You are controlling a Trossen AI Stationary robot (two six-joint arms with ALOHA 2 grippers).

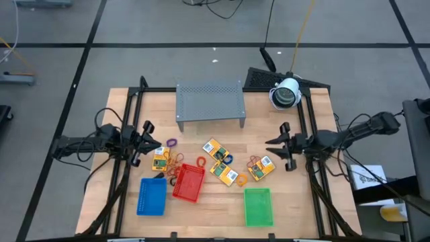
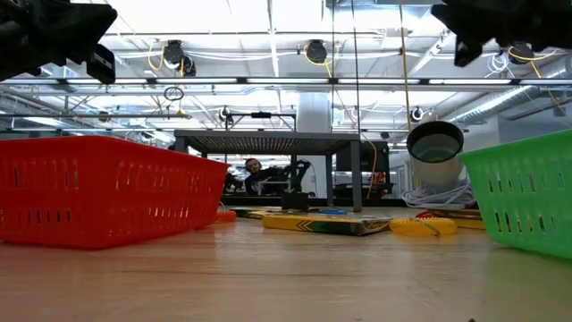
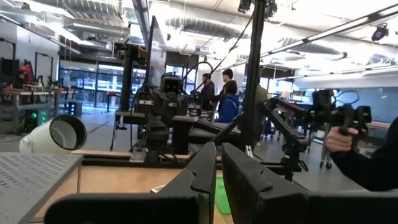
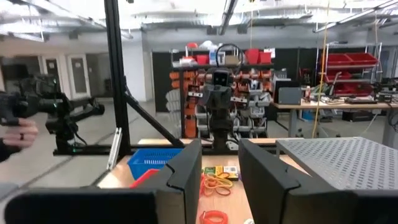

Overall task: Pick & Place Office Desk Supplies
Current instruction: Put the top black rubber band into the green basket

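Several flat yellow packets (image 1: 213, 148) (image 1: 262, 169) (image 2: 326, 224) lie on the wooden table's middle, with orange rubber-band loops (image 1: 176, 161) and a purple loop (image 1: 171, 143) among them. My left gripper (image 1: 149, 140) (image 3: 219, 155) hovers at the left edge, fingers almost together, holding nothing. At the right edge my right gripper (image 1: 277, 144) (image 4: 221, 155) hangs above the table, open and empty, pointing toward the packets. Both are clear of every item.
A blue tray (image 1: 152, 196), a red tray (image 1: 189, 183) and a green tray (image 1: 258, 206) stand along the near side. A grey perforated rack (image 1: 209, 101) stands at the far middle, with a white cylindrical container to its right. People stand in the room beyond the table.
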